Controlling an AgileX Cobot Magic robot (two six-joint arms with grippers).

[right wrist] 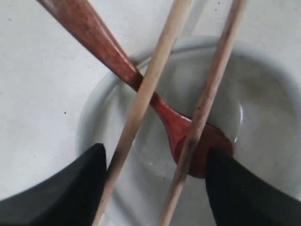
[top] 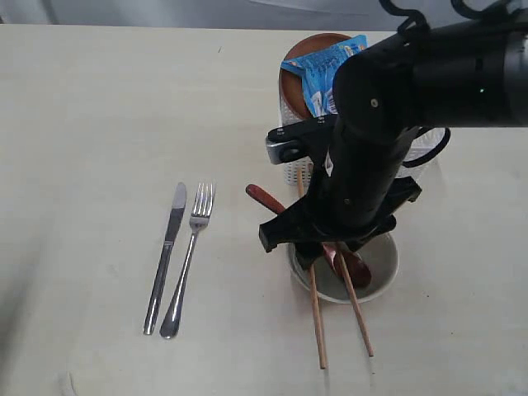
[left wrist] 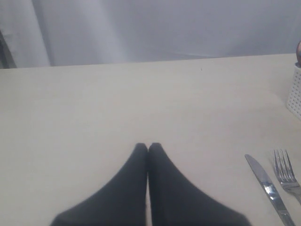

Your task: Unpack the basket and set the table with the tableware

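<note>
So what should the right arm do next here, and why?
Probably close the right gripper on the chopsticks: its jaws stand open over the chopsticks and spoon, which rest on the bowl, while the brown plate still sits in the basket.

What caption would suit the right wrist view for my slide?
Open right gripper above a bowl holding a red-brown spoon, with two chopsticks lying across it.

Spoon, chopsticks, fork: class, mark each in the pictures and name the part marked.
Spoon (right wrist: 89, 33), right wrist view, on its handle.
Chopsticks (right wrist: 146, 94), right wrist view, mid-shaft of one stick.
Fork (top: 186, 272), exterior view, middle of its handle.
</note>
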